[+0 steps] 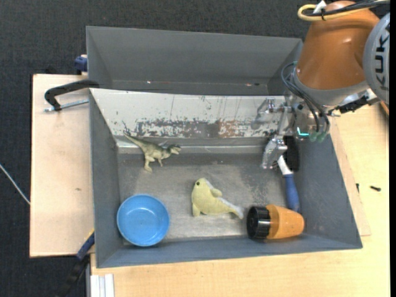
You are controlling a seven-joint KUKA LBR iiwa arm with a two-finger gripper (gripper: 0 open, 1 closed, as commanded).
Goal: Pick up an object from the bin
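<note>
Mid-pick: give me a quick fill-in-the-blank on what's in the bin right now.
The round dish in the front left corner of the bin is ____ in colour.
The toy by the back wall is a ____.
The orange bottle lying on its side has a ____ cap.
The pincer hangs over the bin's ____ side in the view.
Missing words: blue; dinosaur; black; right.
</note>
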